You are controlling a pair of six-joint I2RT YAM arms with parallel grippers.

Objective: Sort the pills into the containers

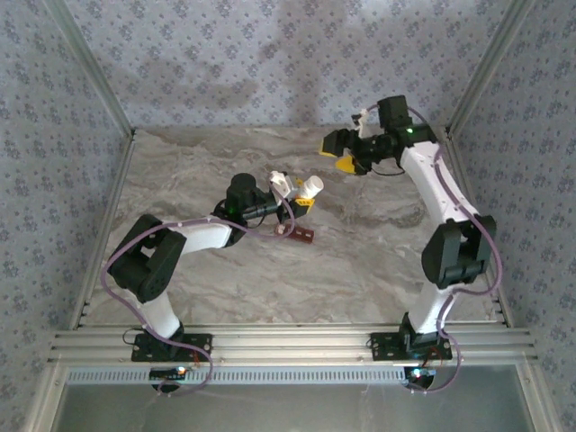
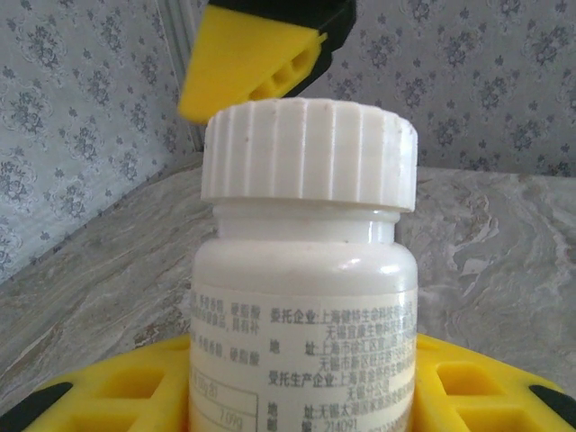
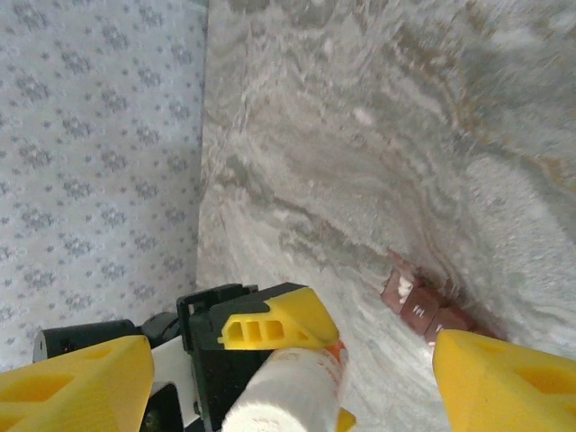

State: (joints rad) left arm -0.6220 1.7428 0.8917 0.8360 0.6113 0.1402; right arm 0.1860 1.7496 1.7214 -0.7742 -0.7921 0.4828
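holding firm? the left gripper (image 1: 297, 198) pinches the small white plastic bottle (image 2: 306, 306) below its ribbed cap (image 2: 308, 153), mid-frame.
— yes. the right gripper (image 1: 339, 151), upper right, is spread wide. the dark red-brown strip of four compartments (image 1: 297, 234) lies just below the bottle; twisting the cap against a weak pinch could scatter the contents.

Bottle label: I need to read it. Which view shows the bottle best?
Left wrist: the bottle, held in the left pincer, stands close with cap and print sharp. Top view shows the bottle small and tilted; right wrist shows its cap end and orange band.
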